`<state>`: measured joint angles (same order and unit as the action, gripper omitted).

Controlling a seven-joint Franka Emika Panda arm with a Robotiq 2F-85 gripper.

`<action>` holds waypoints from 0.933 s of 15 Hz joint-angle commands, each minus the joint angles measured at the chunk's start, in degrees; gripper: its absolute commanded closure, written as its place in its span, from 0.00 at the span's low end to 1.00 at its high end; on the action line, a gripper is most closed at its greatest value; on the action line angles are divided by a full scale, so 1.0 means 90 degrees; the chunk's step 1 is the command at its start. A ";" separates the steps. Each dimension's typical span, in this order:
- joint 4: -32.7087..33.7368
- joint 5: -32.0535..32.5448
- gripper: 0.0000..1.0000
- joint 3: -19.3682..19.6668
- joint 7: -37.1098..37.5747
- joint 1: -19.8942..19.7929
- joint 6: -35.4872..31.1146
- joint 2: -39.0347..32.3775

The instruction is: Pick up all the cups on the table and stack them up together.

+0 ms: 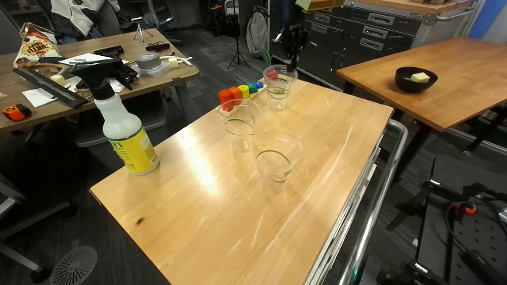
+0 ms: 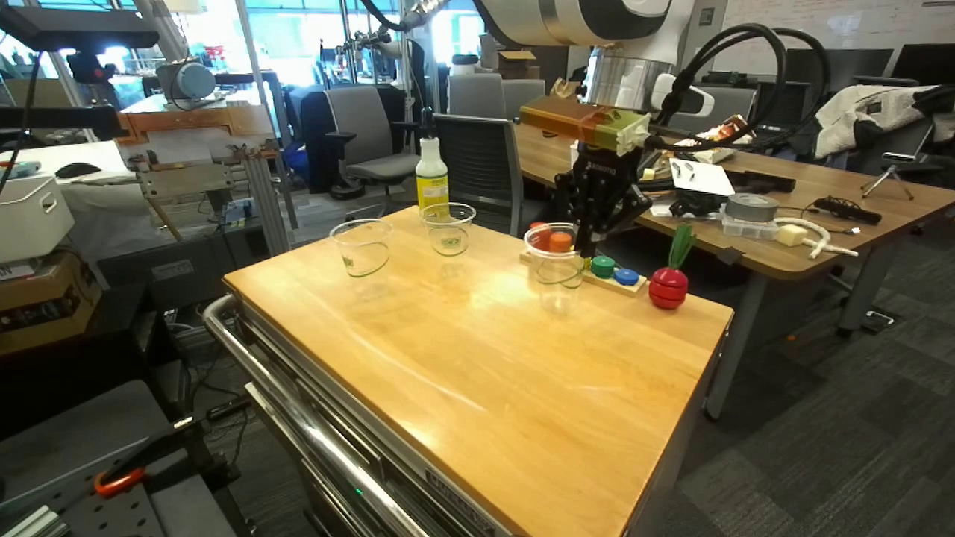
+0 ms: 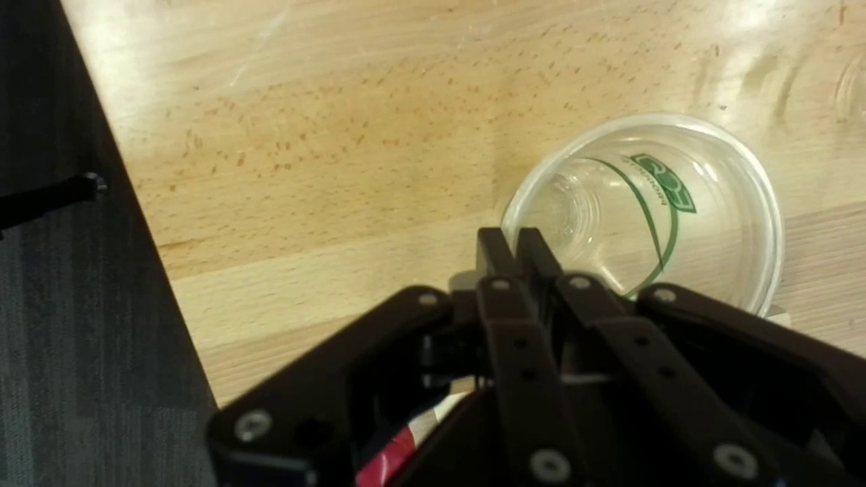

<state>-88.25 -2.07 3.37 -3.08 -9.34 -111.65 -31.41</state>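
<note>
1. Plastic, thin and clear, forms the held cup, mouth up at the far end of the desk in an exterior view; through such clear walls I cannot be sure whether its base is resting or slightly raised.
2. Pressed nearly together, the hand pinches its rim at one side, probably so that the rest of the cup is left free to drop into another.
3. Nearer in an exterior view, the middle cup and the near cup stand upright and apart, mouths up and ready to receive; with three cups showing separately, stacking looks unfinished.
4. Coloured blocks line the far edge just beside the held cup, with the red toy radish to its right in an exterior view; a straight lift would likely spare them better than a sideways drag.
5. Spray bottle at the left edge: well apart from the held cup, likely out of the way.
</note>
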 commanded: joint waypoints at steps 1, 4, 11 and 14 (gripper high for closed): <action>0.0124 -0.0205 0.97 0.0063 0.0097 -0.0086 0.0267 0.0077; 0.0202 -0.0142 0.98 0.0149 0.0269 -0.0090 0.0855 0.0250; 0.0433 -0.0061 0.98 -0.0014 0.0172 0.0240 0.2240 0.1033; 0.0527 -0.0263 0.98 -0.0257 0.0020 0.0469 0.2530 0.1179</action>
<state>-84.64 -2.74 2.59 -1.52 -6.74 -91.71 -22.17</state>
